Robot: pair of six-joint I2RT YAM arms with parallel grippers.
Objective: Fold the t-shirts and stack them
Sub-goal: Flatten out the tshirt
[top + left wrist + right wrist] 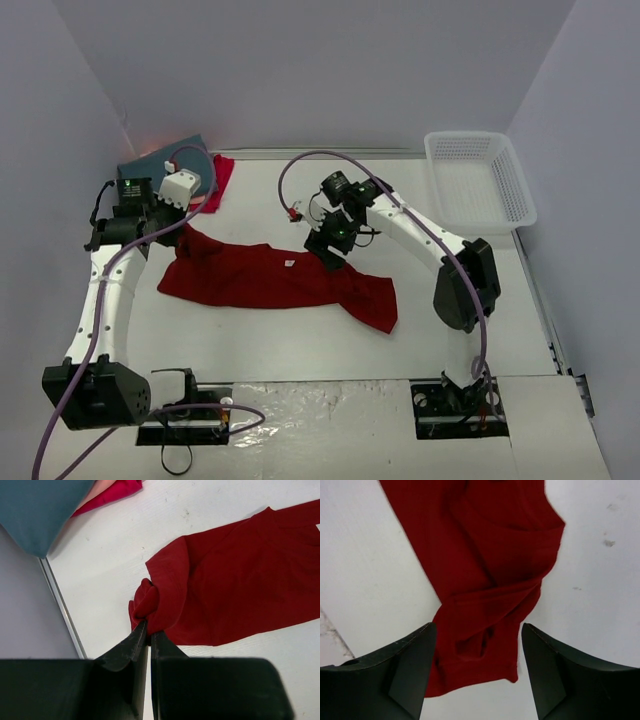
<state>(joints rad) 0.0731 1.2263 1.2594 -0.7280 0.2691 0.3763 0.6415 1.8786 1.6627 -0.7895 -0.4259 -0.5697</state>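
The red shirt [270, 278] is spread across the middle of the table [300, 345] as a long band from left to right, and a small white label [288, 263] is seen near its upper edge. Its left end is bunched and is clamped by the left gripper [148, 630], whose two fingers are pressed together on the cloth. In the left wrist view a small knot of fabric [146, 600] is seen just beyond the fingertips. In the top view this gripper [168, 228] is found at the far left end of the shirt.

The right gripper [330, 250] is held over the upper edge of the shirt, just right of the label. In the right wrist view its jaws are spread wide apart [477, 630], and a creased end of the shirt [485, 555] is seen between and below them. Nothing is gripped there.

The teal shirt [160, 157] is laid in the far left corner, and the pink shirt [222, 175] is placed against its right side. The basket [478, 137] is set at the far right, well apart from the shirts.
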